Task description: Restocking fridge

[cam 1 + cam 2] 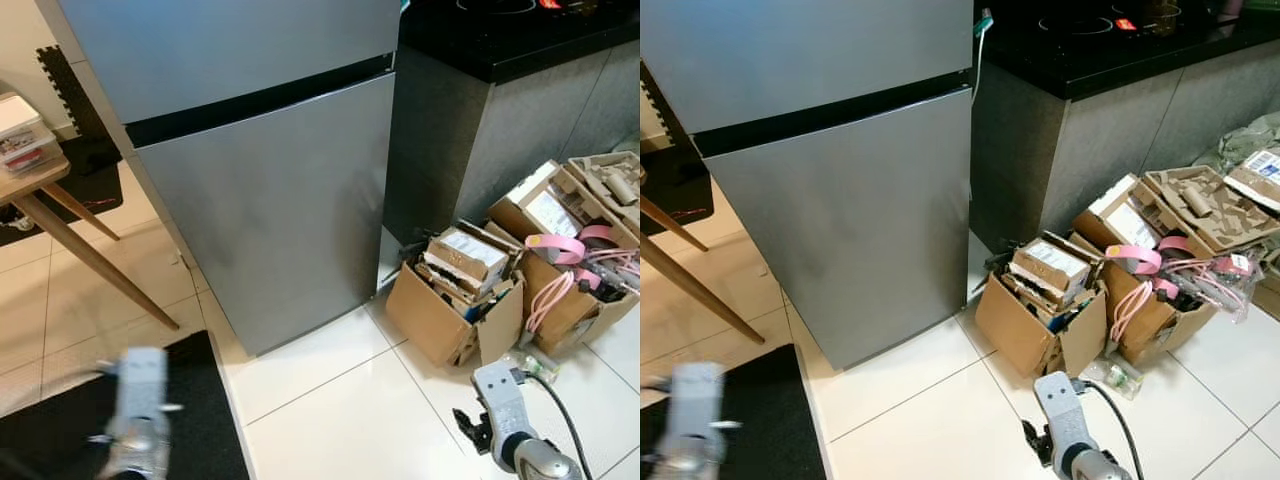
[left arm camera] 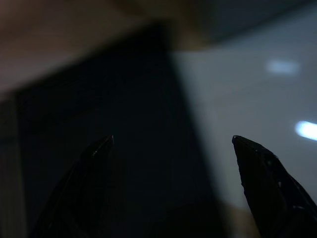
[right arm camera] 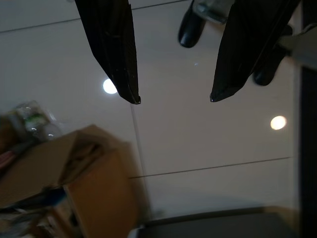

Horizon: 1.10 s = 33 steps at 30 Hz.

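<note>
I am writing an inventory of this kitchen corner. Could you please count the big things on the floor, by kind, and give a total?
Fridges: 1, silver fridge, doors closed
Open cardboard boxes of clutter: 3, front box, middle box, back box
Black floor mats: 2, front mat, back mat
Wooden tables: 1, wooden table, partly in view
Total: 7

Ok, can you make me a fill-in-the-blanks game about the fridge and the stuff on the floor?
1. Both doors of the grey fridge are ____.
2. The cardboard boxes sit on the white tiled ____.
3. The looped cables hanging over one box are coloured ____.
4. The left gripper and the right gripper both have their jaws ____ and hold nothing.

Missing words: shut; floor; pink; open
</note>
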{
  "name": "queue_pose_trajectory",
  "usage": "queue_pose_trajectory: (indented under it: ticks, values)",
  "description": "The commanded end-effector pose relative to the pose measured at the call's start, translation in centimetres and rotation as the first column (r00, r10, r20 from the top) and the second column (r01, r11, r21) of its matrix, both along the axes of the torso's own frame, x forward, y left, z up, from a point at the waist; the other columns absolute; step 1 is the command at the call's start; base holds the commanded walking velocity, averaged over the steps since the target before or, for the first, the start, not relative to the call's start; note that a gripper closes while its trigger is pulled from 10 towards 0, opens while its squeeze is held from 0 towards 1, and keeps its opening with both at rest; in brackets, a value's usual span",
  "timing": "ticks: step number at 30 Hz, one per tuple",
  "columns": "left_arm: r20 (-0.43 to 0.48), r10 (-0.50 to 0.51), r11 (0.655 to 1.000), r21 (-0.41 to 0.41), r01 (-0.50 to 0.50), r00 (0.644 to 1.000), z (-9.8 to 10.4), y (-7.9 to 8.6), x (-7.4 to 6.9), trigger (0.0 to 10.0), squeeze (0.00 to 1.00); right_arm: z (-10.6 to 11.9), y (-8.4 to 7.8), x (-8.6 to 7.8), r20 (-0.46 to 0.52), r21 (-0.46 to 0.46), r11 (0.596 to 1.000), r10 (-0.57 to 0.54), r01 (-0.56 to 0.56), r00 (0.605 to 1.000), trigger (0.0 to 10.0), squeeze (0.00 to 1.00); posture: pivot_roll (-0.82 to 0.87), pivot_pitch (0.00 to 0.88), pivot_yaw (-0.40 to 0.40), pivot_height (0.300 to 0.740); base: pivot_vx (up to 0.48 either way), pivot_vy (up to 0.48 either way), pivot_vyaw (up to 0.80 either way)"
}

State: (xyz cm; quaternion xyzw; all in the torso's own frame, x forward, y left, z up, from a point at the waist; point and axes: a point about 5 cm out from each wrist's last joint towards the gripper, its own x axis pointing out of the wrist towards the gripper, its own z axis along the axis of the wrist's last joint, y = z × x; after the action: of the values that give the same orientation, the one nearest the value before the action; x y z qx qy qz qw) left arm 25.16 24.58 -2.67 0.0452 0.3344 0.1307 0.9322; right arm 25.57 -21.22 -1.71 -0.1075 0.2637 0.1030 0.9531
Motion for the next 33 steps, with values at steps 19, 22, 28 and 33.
queue_pose_trajectory:
  ticks: [19,22,28,33]
  values:
    - [-0.062,-0.268,0.963,-0.062,0.264,0.961,-1.7,-6.0,-0.8,10.0,0.00,0.0,-3.6,-0.9,0.061,-0.051,0.950,-0.306,0.309,0.950,10.0,0.00,-0.09,0.110,0.076,0.730,0.000,0.068,0.00]
    - [-0.058,-0.294,0.955,-0.059,0.291,0.954,-1.6,-6.4,-0.6,10.0,0.00,-0.1,-3.3,-0.8,0.061,-0.047,0.952,-0.300,0.302,0.952,10.0,0.00,-0.09,0.108,0.076,0.730,0.000,0.476,0.00]
    - [-0.045,-0.321,0.947,-0.046,0.319,0.946,-1.3,-6.9,-0.2,10.0,0.00,-0.2,-2.9,-0.7,0.064,-0.043,0.955,-0.290,0.293,0.955,10.0,0.00,-0.08,0.102,0.077,0.730,0.000,0.477,0.00]
    - [-0.044,-0.337,0.941,-0.033,0.336,0.940,-1.1,-6.9,-0.1,10.0,0.00,-0.2,-2.9,-0.8,0.062,-0.039,0.956,-0.287,0.290,0.956,10.0,0.00,-0.08,0.101,0.077,0.730,0.000,0.480,0.00]
